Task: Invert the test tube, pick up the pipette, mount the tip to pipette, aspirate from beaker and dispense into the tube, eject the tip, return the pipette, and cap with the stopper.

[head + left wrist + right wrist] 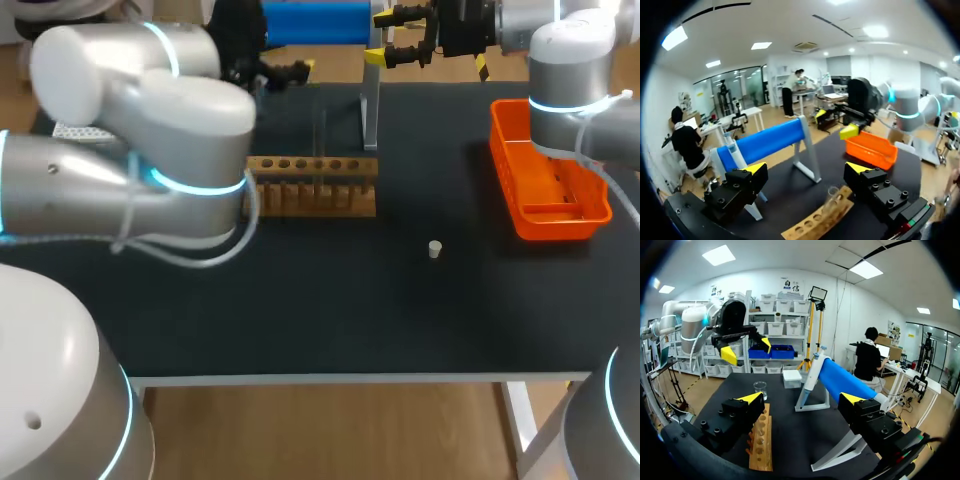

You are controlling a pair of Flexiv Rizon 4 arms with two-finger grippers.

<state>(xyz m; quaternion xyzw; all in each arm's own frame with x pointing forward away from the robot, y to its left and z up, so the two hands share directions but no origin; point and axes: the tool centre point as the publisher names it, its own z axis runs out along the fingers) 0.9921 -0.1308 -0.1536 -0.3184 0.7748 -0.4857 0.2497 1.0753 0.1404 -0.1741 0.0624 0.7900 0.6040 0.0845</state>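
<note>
A clear test tube (320,150) stands in the wooden rack (311,186) at mid-table; in the left wrist view the test tube (833,196) is just ahead of my left gripper (807,170), which is open and empty. The white pipette (312,22) rests on its blue and white stand (370,108) at the back. My right gripper (392,37) hovers open by the stand's right end, holding nothing. A small white stopper (434,249) lies on the black mat. A glass beaker (760,388) and a white tip box (791,378) stand left of the rack (761,442).
An orange basket (545,185) sits at the right under my right arm. My left arm's bulky links cover the table's left part. The left gripper (290,72) hangs above the back of the table, in front of the stand's left part.
</note>
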